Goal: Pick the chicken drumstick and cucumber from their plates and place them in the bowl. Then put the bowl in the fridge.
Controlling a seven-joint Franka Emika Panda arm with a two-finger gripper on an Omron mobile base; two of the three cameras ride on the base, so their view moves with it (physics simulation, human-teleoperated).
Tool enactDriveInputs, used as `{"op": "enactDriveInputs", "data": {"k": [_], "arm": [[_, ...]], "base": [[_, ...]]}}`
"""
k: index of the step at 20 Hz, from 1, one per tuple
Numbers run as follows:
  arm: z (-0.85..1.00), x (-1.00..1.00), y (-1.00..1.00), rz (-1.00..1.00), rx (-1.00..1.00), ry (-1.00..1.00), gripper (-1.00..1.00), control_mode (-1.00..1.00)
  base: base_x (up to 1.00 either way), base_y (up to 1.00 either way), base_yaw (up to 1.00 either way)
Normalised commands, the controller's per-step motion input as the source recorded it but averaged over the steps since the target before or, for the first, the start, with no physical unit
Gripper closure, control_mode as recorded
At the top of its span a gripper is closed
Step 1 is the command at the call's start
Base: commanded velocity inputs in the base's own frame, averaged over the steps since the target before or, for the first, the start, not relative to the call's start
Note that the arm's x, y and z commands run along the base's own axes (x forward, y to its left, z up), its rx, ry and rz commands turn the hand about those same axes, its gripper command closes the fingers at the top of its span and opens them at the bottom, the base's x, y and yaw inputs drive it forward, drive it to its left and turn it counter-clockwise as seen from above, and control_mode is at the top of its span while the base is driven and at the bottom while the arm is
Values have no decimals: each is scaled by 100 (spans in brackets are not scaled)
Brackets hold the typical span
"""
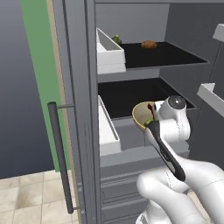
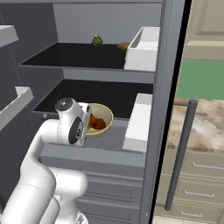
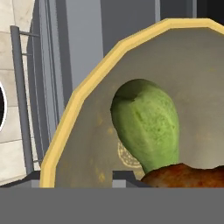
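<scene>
- Standing by the open fridge (image 1: 78, 87), I'd say the job is nearly finished: the bowl (image 2: 104, 114) hangs from the gripper in front of the fridge's lower dark shelf, not yet set down.
- Both foods are in the bowl: the cucumber (image 3: 148, 124) leans against its inner wall, and the chicken drumstick (image 3: 188, 177) lies across the bottom, touching the cucumber's lower end.
- The plates are nowhere near the fridge from where I look, so that part reads as done.
- The gripper (image 1: 151, 119) is right at the bowl's near rim. One dark finger tip (image 3: 127, 177) pokes up inside the bowl in the hand view, but I cannot tell how far apart the jaws stand, though they have hold of the rim.
- What's left, as I judge it: set the bowl down on a fridge shelf, free the hand, draw the arm out.
- Around the bowl: a white door bin (image 2: 136, 124) just beside it, and another bin (image 2: 142, 48) at the upper shelf.
- On that upper shelf, well above the bowl, sit a small dark-green leafy item (image 2: 97, 40) and a rounded orange-brown lump (image 1: 148, 44).
- Beyond the fridge's bar handle (image 1: 60, 157) there is pale tiled floor and a green wall.
</scene>
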Motion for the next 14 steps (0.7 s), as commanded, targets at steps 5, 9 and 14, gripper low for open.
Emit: {"op": "enactDriveInputs", "data": {"k": [5,9,14], "arm": [[0,0,0,0,0,0,100,100],[0,0,0,0,0,0,100,100],[0,0,0,0,0,0,100,100]], "base": [[0,0,0],[0,0,0],[0,0,0]]}}
